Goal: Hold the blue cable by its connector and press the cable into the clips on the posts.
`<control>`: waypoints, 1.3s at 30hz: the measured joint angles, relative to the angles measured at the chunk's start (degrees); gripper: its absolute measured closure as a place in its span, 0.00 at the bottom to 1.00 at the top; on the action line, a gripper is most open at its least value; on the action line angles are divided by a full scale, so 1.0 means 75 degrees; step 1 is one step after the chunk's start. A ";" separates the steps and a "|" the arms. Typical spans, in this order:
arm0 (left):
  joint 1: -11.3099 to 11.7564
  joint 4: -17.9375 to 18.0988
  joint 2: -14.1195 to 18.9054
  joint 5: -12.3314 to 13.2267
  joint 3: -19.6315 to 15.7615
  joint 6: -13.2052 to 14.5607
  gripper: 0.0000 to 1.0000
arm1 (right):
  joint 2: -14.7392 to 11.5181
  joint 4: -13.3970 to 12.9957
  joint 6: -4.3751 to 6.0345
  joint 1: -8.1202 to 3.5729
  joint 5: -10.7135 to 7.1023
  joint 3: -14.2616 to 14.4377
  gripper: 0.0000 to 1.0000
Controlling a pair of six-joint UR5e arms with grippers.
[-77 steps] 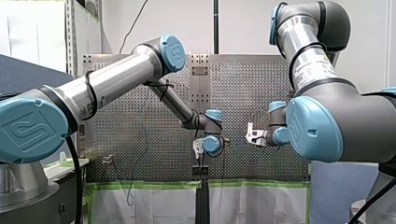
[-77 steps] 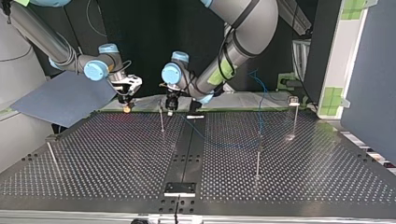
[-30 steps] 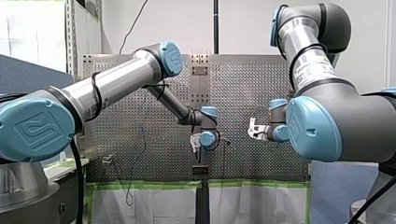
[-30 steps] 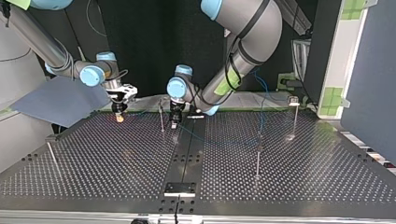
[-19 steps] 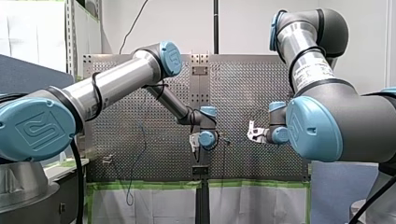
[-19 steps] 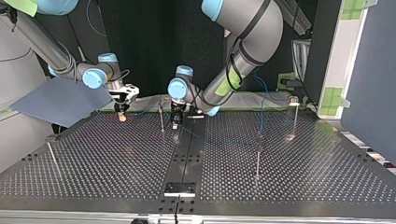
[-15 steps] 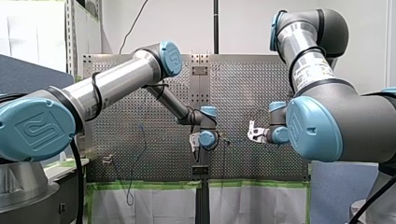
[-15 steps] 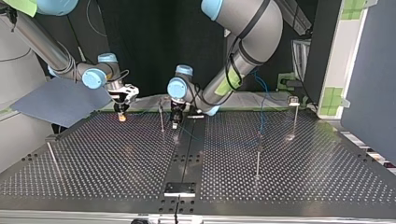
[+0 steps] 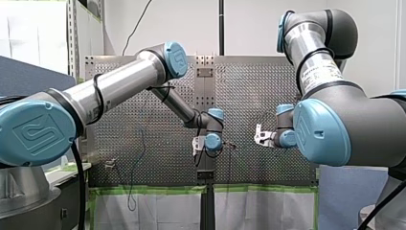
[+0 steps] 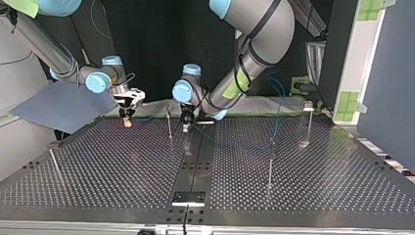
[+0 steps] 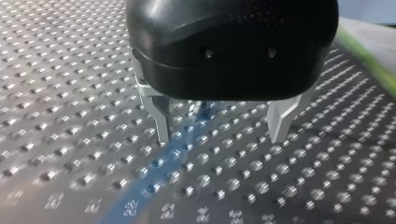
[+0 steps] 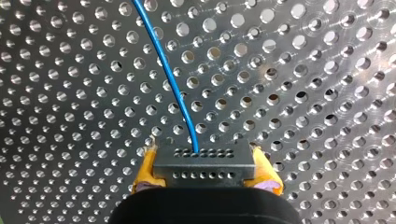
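Right wrist view: my right gripper (image 12: 205, 173) has its two yellow pads (image 12: 145, 170) clamped on one dark connector (image 12: 203, 158), low over the table (image 12: 317, 93). The single blue cable (image 12: 170, 79) runs from the connector out ahead across the holes. My left gripper (image 11: 219, 135) hangs released, its two metal fingers (image 11: 161, 116) spread apart, with the cable blurred close in front of the camera. Across the top view stand four posts: a left post (image 10: 55, 164), a middle post (image 10: 169, 125) just beside my left gripper, a near post (image 10: 270, 166) and a far post (image 10: 309, 122).
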 joint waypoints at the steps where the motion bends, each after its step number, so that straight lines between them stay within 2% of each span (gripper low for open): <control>1: -0.0018 -0.0056 0.0002 -0.0009 -0.0004 0.0024 0.00 | 0.0000 0.0032 0.0000 0.0000 -0.0002 0.0001 1.00; 5: -0.0095 -0.0321 0.0052 -0.0025 -0.0124 0.0067 0.00 | 0.0003 0.0123 0.0000 0.0000 -0.0007 0.0003 1.00; 12: -0.0183 -0.0743 0.0525 0.0004 -0.0637 0.0074 0.00 | 0.0002 0.0215 -0.0001 0.0025 -0.0089 0.0007 1.00; 18: -0.0297 -0.0701 0.0937 0.0076 -0.1110 0.0075 0.00 | 0.0004 0.0281 -0.0001 0.0044 -0.0111 0.0008 1.00; 26: -0.0652 -0.0707 0.1074 0.0025 -0.1634 0.0058 0.00 | 0.0006 0.0317 0.0000 0.0052 -0.0113 0.0010 1.00; 32: -0.0997 -0.0681 0.1105 -0.0033 -0.1726 0.0034 0.00 | 0.0006 0.0319 0.0000 0.0057 -0.0114 0.0009 1.00; 39: -0.1070 -0.0362 0.1107 0.0186 -0.1731 -0.0035 0.00 | 0.0007 0.0316 0.0000 0.0069 -0.0113 0.0008 1.00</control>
